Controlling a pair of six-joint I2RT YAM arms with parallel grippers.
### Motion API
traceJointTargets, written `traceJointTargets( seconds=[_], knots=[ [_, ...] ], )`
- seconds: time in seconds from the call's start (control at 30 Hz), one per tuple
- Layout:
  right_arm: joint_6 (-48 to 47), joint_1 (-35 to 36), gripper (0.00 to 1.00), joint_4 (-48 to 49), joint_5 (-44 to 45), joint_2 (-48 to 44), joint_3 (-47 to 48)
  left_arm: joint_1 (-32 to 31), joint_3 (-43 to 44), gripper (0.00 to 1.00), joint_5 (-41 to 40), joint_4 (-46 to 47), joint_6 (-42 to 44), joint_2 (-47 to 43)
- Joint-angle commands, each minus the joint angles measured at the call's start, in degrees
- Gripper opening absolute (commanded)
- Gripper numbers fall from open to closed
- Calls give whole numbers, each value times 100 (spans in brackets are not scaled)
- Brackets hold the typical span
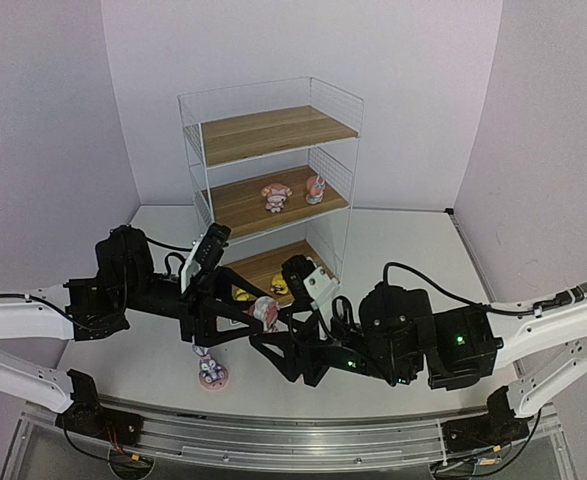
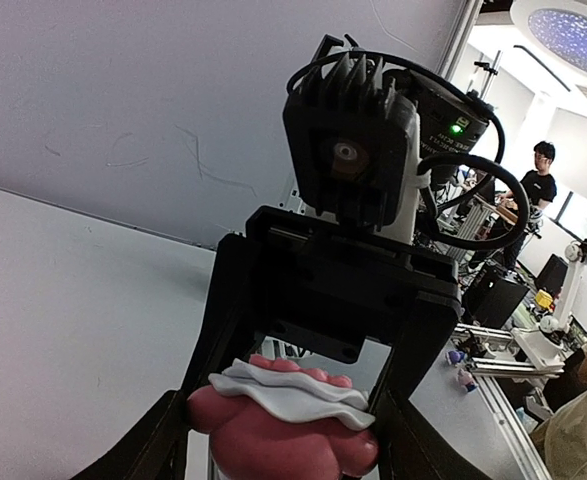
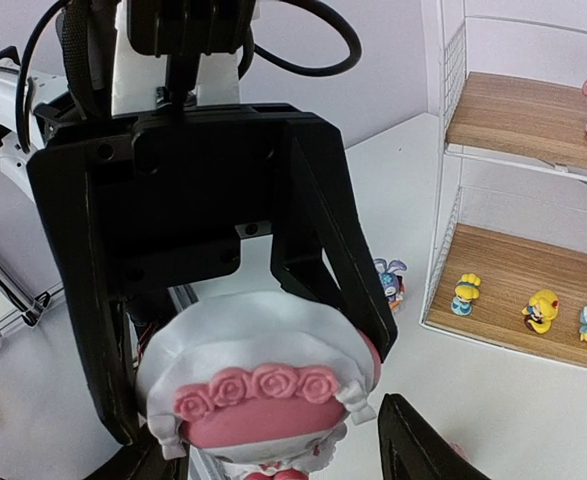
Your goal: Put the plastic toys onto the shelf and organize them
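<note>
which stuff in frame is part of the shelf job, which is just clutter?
Job: shelf; pink toy in left gripper; bunny on table; shelved toys.
Not job: person; lab gear behind.

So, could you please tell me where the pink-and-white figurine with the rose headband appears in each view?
Top external: the pink-and-white figurine is at centre, in front of the shelf.
Left wrist: bottom centre, partly cut off.
Right wrist: bottom centre, large, headband facing the camera.
Shared landmark: the black fingers flanking it in every view.
</note>
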Motion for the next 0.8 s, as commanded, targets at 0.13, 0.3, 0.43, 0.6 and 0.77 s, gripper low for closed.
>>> traceJointTargets(
  seconds=[0.13, 0.3, 0.43, 0.6, 0.77],
  knots=[
    [-10, -26, 44, 443, 104, -120, 76, -39, 152, 0, -51, 18, 107, -43],
    [-17, -28, 10, 443, 230, -102, 122, -37, 164, 0, -20, 56, 96, 2],
    [-15, -28, 1, 443, 487, -207, 40, -37, 243, 55, -209, -164, 95, -79],
    [-153, -153, 0, 445, 759, -176, 22, -37, 443, 100, -1024, -838, 73, -439],
    [-73, -1032, 0, 585, 74, 185, 211, -37, 722, 100, -3209, -2074, -450, -1046]
  ],
)
